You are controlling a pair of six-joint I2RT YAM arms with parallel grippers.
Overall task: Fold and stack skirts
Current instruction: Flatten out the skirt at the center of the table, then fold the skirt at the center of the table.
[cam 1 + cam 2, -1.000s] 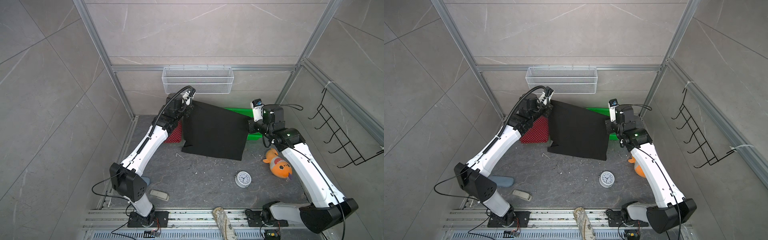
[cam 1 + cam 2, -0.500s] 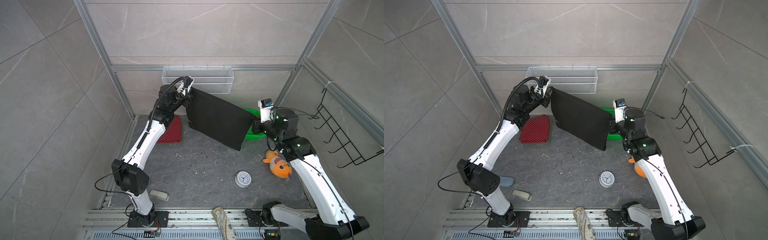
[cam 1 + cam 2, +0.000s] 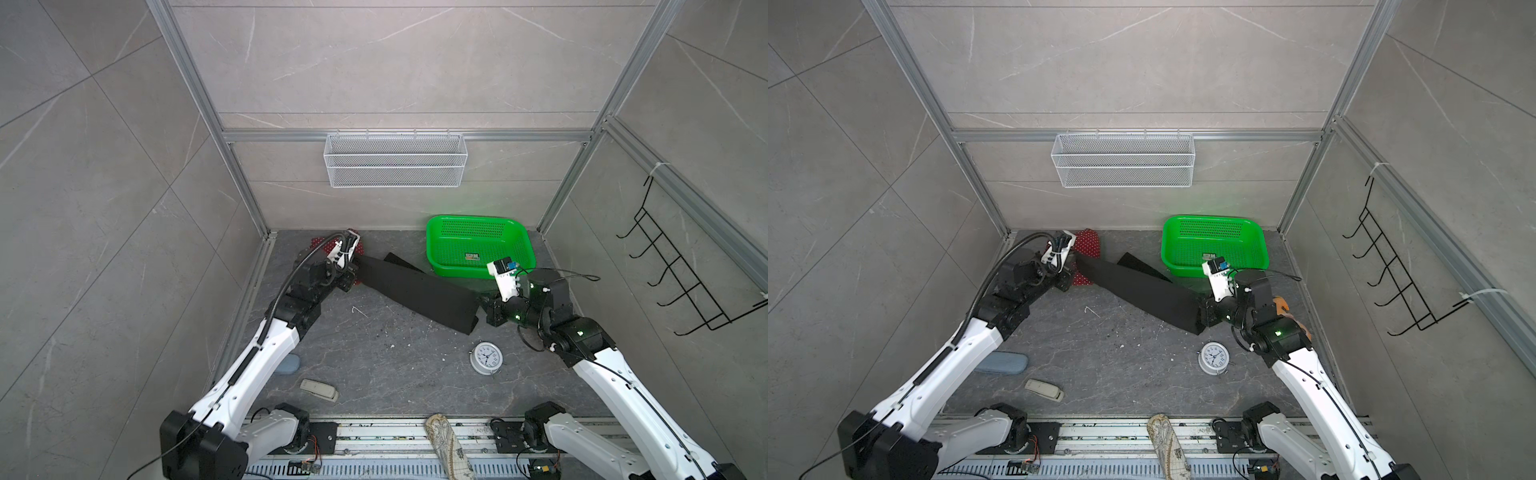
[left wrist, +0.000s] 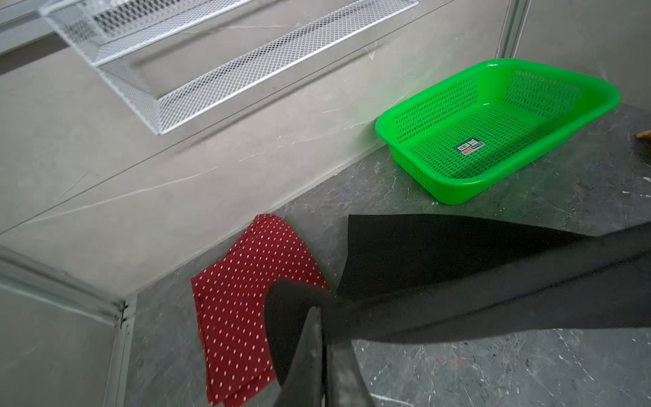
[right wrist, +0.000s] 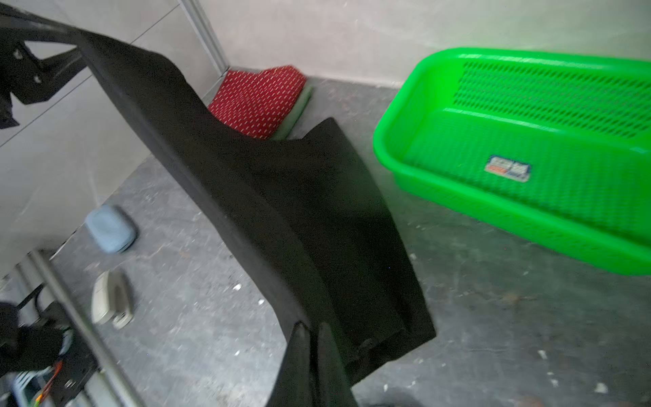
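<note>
Patterned cloth roll [image 3: 446,442]: on the front rail, farthest from the green basket [image 3: 434,249]. Beige case [image 3: 319,389], grey-blue pouch [image 3: 1003,363], alarm clock [image 3: 485,357]: on the desk [image 3: 374,374], all nearer than the basket. Black skirt [image 3: 415,291]: slung just before the basket, left pincer [image 4: 320,312] clamped on one end, right pincer [image 5: 311,329] clamped on the other, and the far flap trailing on the desk beside the basket. Orange plush fish [image 3: 1281,305]: partly hidden behind the right arm. Red dotted skirt [image 4: 239,299]: folded, left of the basket by the back wall, with an olive green skirt [image 5: 299,105] edge beneath. Wire shelf [image 3: 395,166]: on the wall above the basket.

White arms [image 3: 266,353], seemingly black claws [image 4: 322,312]
</note>
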